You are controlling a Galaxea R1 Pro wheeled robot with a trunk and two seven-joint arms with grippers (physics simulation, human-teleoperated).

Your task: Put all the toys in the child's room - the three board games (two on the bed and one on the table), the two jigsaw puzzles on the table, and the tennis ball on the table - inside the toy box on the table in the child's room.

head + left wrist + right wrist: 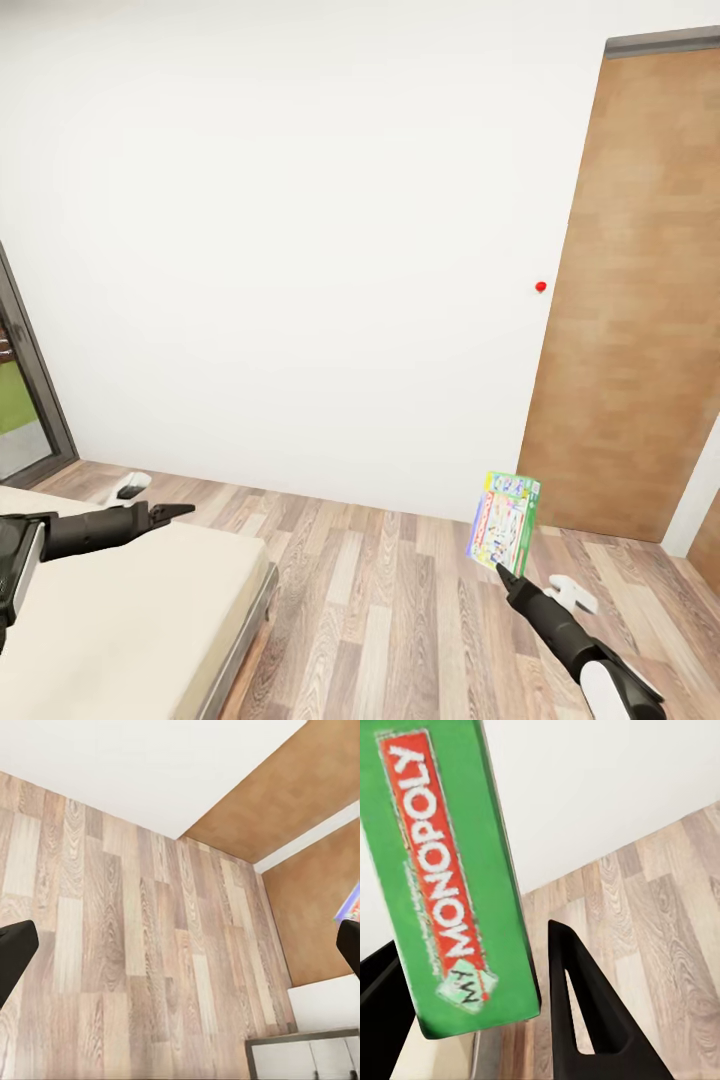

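My right gripper point(506, 572) is shut on the lower edge of a board game point(507, 524), a flat green-blue box held upright above the wood floor. In the right wrist view the green side of the box point(450, 870) reads "MONOPOLY", and it sits between my two black fingers point(585, 1020). My left gripper point(172, 513) hangs over the corner of the cream bed point(120, 620). In the left wrist view its jaws stand wide open around bare floor point(180, 952). The toy box, the table, the jigsaw puzzles and the tennis ball are out of view.
A white wall fills the far side, with a tiny red knob point(540, 287) beside a wooden door point(640, 300). A dark-framed window point(25, 400) stands at the left. Two small white objects point(125, 487) point(575, 592) by my wrists are parts of my arms.
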